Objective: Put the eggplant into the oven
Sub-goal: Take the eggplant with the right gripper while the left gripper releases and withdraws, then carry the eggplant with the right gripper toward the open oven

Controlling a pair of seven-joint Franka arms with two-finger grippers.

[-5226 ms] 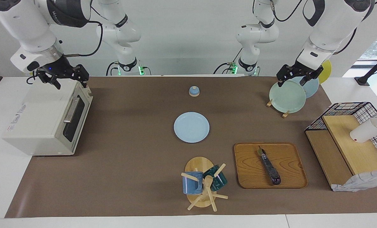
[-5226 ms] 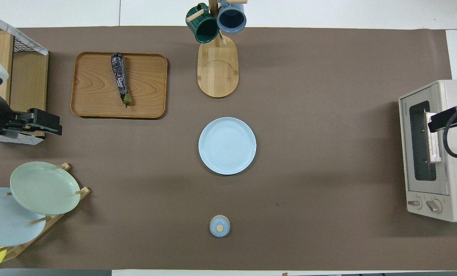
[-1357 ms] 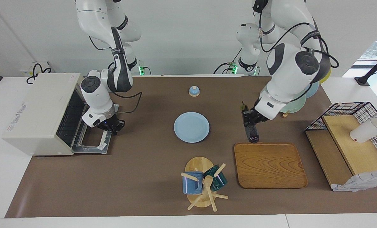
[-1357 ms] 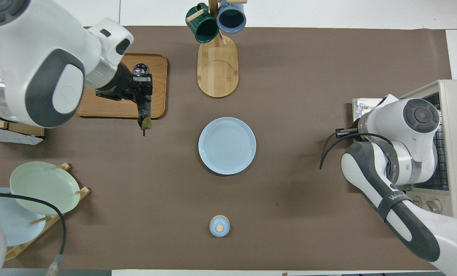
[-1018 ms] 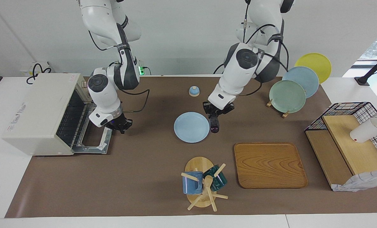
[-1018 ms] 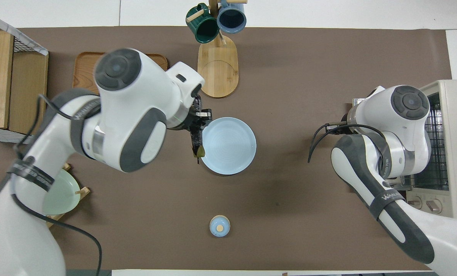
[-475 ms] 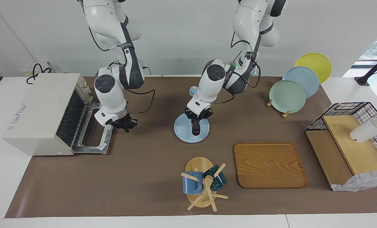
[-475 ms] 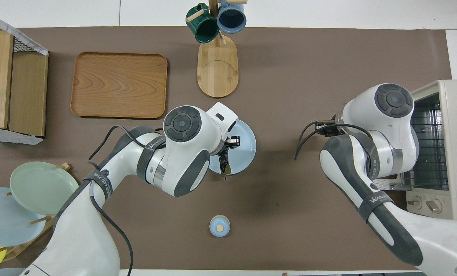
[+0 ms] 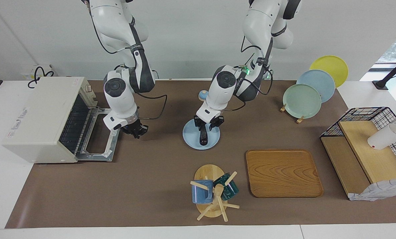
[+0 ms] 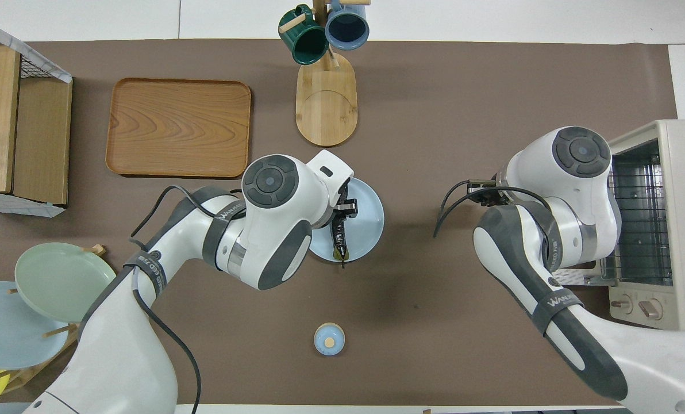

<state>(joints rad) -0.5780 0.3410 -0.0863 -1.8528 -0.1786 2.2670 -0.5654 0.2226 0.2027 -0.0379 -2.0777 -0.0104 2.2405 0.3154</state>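
1. Left hand (image 9: 208, 124) over the blue plate (image 9: 191, 137), eggplant (image 9: 202, 136) lying on it; whether the fingers clamp it cannot be told.
2. Right hand (image 9: 135, 130) beside the open oven (image 9: 42, 119); grip unclear.
3. Risk: the glossy eggplant may roll off the plate during regrasp.

White glossy arms, dark grey joint caps, black cables, black end effectors.

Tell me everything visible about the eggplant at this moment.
The eggplant is slender, glossy and dark purple-black, with a small greenish stem cap pointing toward the robots. It lies lengthwise on the pale blue plate at mid-table. The left pincer is down over its stem half; whether the fingers clamp it cannot be told.
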